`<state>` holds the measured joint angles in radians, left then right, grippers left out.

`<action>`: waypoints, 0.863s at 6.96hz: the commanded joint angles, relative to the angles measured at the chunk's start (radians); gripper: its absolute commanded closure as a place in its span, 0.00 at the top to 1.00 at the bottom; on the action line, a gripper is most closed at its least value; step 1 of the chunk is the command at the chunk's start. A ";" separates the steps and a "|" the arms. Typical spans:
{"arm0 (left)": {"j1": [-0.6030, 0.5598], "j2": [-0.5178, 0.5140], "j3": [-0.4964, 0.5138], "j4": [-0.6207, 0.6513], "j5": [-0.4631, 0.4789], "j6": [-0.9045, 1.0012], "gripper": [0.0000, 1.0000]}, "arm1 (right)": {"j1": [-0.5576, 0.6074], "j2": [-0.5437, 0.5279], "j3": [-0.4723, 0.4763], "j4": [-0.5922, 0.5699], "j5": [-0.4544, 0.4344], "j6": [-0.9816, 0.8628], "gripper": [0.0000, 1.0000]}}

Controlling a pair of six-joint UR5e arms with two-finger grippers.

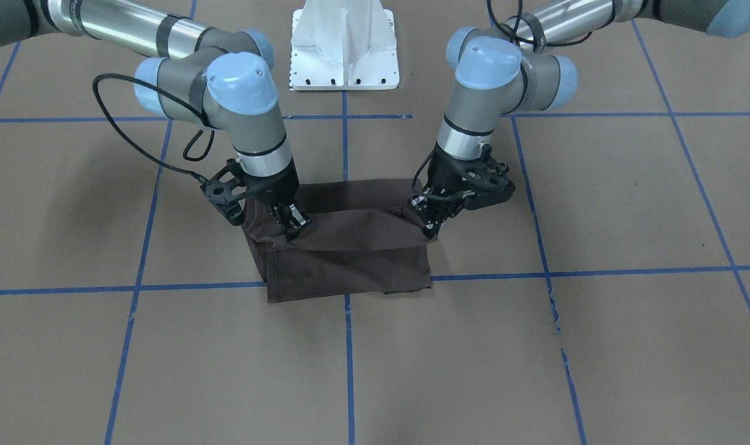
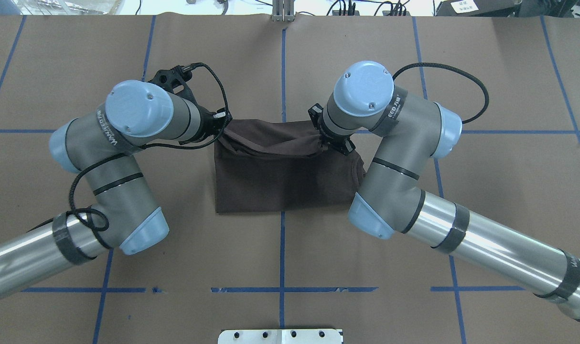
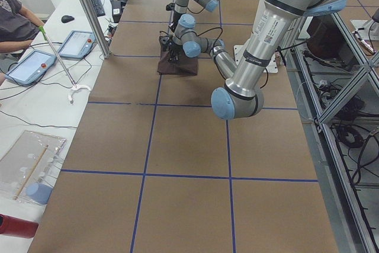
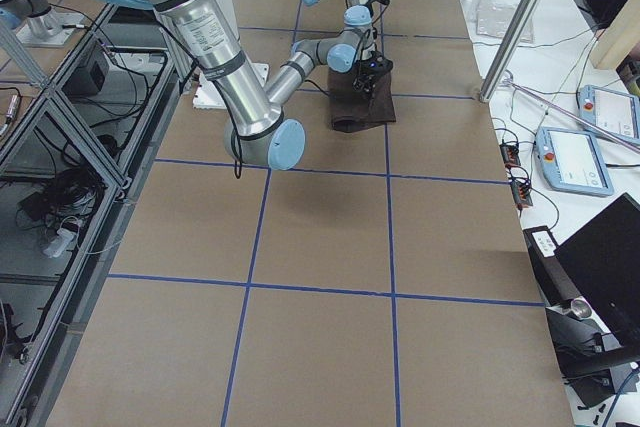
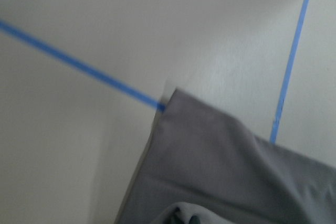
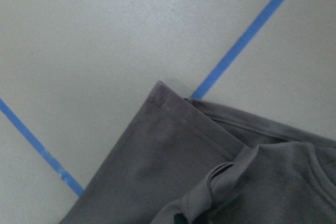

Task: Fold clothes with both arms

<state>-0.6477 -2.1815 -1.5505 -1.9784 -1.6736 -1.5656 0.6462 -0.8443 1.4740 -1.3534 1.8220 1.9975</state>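
Left hand (image 1: pixel 433 225), right hand (image 1: pixel 294 228), angled down; gripping T-shirt (image 1: pixel 350 266)

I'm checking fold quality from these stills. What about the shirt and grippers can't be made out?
Shirt lettering and tags: shown in no view; only plain folded cloth is visible.
Left gripper and right gripper: overhead, fingertips hidden under left arm and right arm; wrist views nearly crop them out.
Left wrist view: blurred, seams unclear.
Side views: shirt too small, partly behind the arms.

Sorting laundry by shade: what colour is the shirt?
Dark brown T-shirt, clearest in the front-facing view.
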 commanded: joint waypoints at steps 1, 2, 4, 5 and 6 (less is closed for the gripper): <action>-0.084 -0.095 0.366 -0.307 0.040 0.116 0.98 | 0.128 0.205 -0.423 0.180 0.081 -0.176 1.00; -0.111 -0.095 0.359 -0.377 0.028 0.117 1.00 | 0.204 0.212 -0.417 0.180 0.194 -0.245 1.00; -0.118 -0.048 0.264 -0.376 0.025 0.121 1.00 | 0.219 0.171 -0.365 0.181 0.217 -0.261 1.00; -0.128 0.006 0.204 -0.381 0.017 0.137 1.00 | 0.228 0.066 -0.269 0.183 0.224 -0.313 1.00; -0.147 0.069 0.181 -0.399 -0.044 0.288 1.00 | 0.239 -0.056 -0.183 0.185 0.224 -0.489 1.00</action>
<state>-0.7770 -2.1791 -1.3286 -2.3615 -1.6704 -1.3934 0.8729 -0.7763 1.1952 -1.1708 2.0420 1.6556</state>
